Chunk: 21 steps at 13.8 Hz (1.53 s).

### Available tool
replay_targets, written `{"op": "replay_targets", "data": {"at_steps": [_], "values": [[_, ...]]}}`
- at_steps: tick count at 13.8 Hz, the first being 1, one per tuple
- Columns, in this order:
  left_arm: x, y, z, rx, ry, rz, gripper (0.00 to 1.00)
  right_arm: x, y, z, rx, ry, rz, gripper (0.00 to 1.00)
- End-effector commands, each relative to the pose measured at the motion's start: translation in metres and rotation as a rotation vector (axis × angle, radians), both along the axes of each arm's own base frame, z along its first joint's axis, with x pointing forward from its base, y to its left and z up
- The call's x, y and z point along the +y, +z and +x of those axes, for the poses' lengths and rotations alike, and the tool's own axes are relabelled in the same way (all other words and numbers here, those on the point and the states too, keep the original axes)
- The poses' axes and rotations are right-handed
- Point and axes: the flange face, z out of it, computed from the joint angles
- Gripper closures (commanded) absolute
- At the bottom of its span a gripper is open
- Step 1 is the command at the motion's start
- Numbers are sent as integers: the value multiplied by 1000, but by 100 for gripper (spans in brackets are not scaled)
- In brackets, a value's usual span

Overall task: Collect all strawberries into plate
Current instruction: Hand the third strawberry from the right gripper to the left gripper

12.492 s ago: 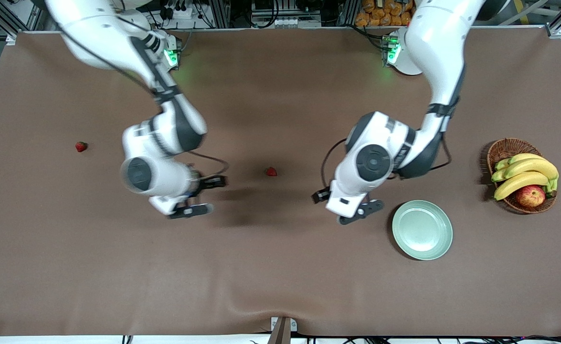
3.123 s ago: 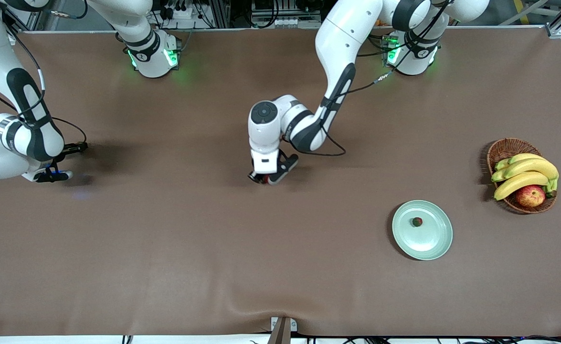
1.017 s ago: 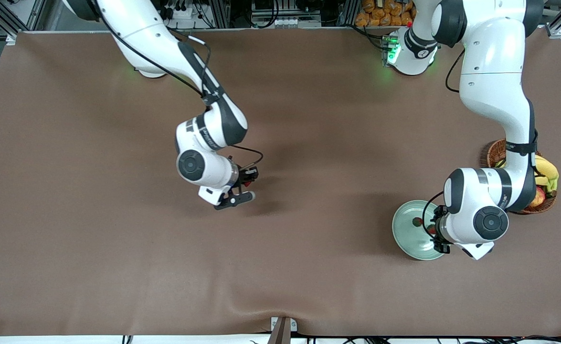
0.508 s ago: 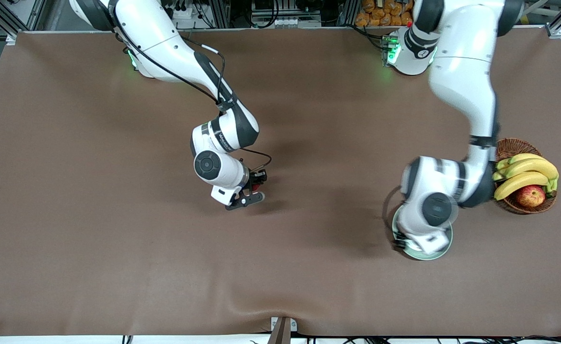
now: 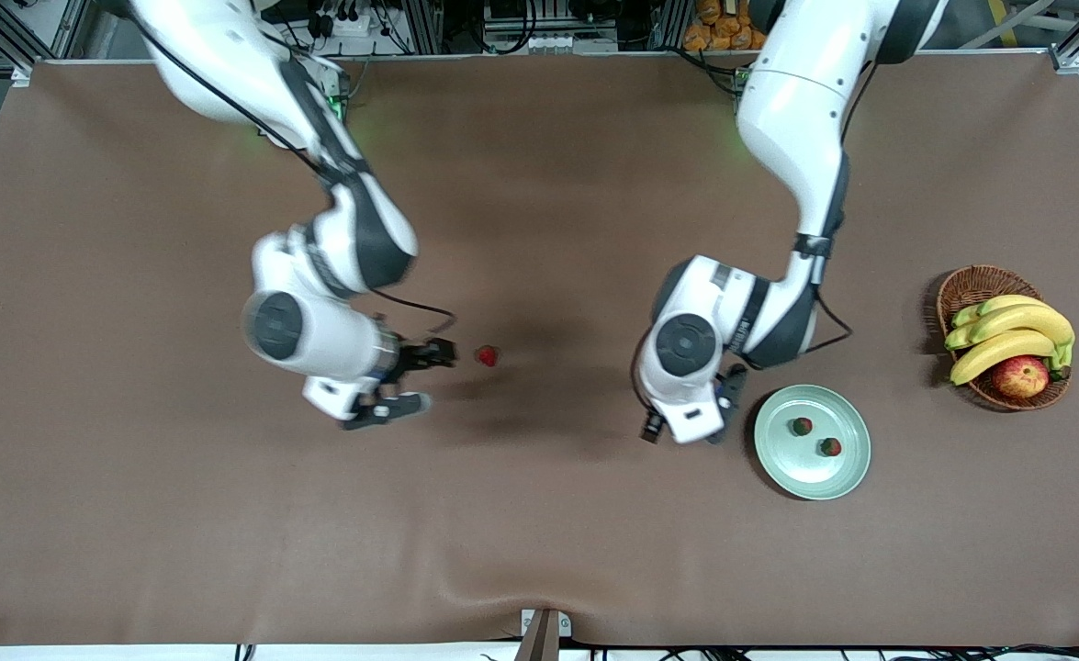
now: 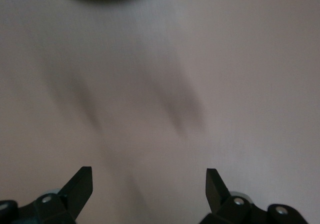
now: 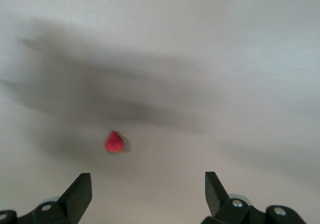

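beside the open right gripper lies a tiny soft red strawberry; you are not pinching it, open left gripper waiting.

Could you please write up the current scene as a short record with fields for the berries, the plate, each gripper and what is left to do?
on plate: two strawberries on the plate
off plate: third strawberry on the table, mid-table
left gripper: jaws open, empty, over bare table beside the plate
right gripper: jaws open, empty, beside the loose berry
bystander: basket with bananas and an apple
remaining: one berry to move
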Motion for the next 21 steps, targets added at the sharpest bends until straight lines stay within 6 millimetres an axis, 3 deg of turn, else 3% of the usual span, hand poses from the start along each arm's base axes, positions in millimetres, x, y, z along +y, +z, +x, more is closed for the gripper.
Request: {"op": "replay_targets", "data": {"at_steps": [1, 3, 5, 9, 12, 15, 18, 21], "values": [[-58, 8, -29, -45, -79, -65, 0, -52, 75, -13, -51, 14, -88, 0], [-104, 10, -54, -118, -175, -111, 0, -106, 126, -17, -74, -34, -127, 0], [-139, 11, -75, -201, -288, -136, 0, -172, 162, -27, -27, -123, -121, 0], [-182, -7, -107, -356, -554, -90, 0, -256, 214, -42, 38, -218, -195, 0], [-201, -35, -128, -400, -750, -18, 0, -289, 254, -65, 0, -276, -193, 0], [-220, -55, -145, -399, -818, -5, 0, -321, 279, -98, 43, -327, -186, 0], [-229, -64, -151, -419, -881, 9, 0, -335, 283, -116, 93, -346, -184, 0], [-231, -80, -157, -436, -944, 56, 0, -351, 267, -126, 129, -370, -180, 0]]}}
